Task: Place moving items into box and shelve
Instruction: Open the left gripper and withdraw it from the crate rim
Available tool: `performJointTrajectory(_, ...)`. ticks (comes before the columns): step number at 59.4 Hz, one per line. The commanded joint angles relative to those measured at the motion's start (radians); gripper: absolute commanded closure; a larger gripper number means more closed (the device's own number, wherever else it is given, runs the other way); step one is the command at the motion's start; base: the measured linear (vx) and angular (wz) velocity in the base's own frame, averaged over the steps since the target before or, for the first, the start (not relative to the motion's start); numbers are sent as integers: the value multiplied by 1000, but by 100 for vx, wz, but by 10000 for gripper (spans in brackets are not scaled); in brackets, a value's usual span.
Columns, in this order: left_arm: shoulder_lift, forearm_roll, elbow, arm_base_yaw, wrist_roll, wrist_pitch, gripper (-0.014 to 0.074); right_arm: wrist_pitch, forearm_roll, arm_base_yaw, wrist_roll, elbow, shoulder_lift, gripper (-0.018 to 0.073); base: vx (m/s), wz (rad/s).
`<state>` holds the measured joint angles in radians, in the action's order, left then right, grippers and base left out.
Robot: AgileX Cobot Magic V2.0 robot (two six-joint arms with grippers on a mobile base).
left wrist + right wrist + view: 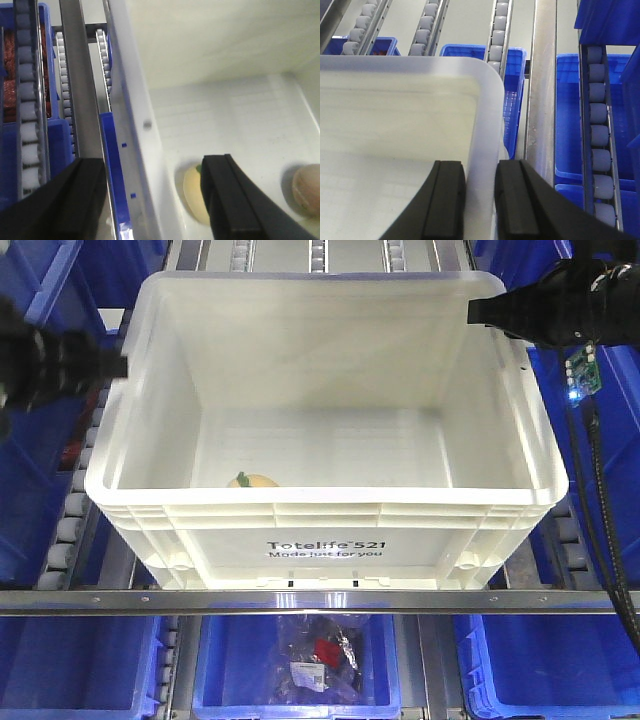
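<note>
1. I am looking at the white Totelife crate (pixel 325 530) sitting on the roller shelf rails (pixel 598 165), with blue bins (pixel 296 665) below and beside it.
2. Both moving items are lying on the crate floor: the yellowish-tan lump (pixel 194 192) near the left wall, the pinkish-beige lump (pixel 306 189) apart from it to the side.
3. My left tool (pixel 155 205) is straddling the crate's left wall, one finger outside and one inside; its jaws are spread wide and I am not seeing them press the plastic.
4. My right tool (pixel 480 200) is pinching the crate's right rim, with both black pads set against the translucent wall.
5. I am judging the crate as stiff, smooth and a bit slippery, light with only two small lumps inside; the ribbed rim is the best hold, taken on opposite sides.
6. The lumps are rounded and egg-like, so I am expecting them to roll if I tip the crate while pushing it along the rollers.
</note>
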<state>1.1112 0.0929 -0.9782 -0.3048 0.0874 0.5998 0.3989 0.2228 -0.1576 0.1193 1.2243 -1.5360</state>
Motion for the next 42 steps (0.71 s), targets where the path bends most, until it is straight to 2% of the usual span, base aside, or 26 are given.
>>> performJointTrajectory(1,-141,41,116,-6,7,-194,84,-66,12,-2,12,35,43,332,0,0)
performJointTrajectory(6,-291,83,303,-6,7,-334,84,-66,12,-2,12,35,43,332,0,0)
performJointTrajectory(14,-539,108,540,-6,7,-455,84,-64,12,-2,12,35,43,332,0,0)
performJointTrajectory(20,-721,106,688,-5,7,-489,84,-64,12,-2,12,35,43,332,0,0)
performJointTrajectory(24,-836,60,779,-1,3,-530,88,-64,12,-2,12,35,43,332,0,0)
performJointTrajectory(28,-915,13,849,36,3,-600,106,-64,12,-2,12,35,43,332,0,0)
performJointTrajectory(36,-992,8,937,154,-4,-712,154,-64,12,-2,12,35,43,332,0,0)
performJointTrajectory(42,-1023,-13,988,197,-4,-773,183,-64,13,-2,12,35,43,332,0,0)
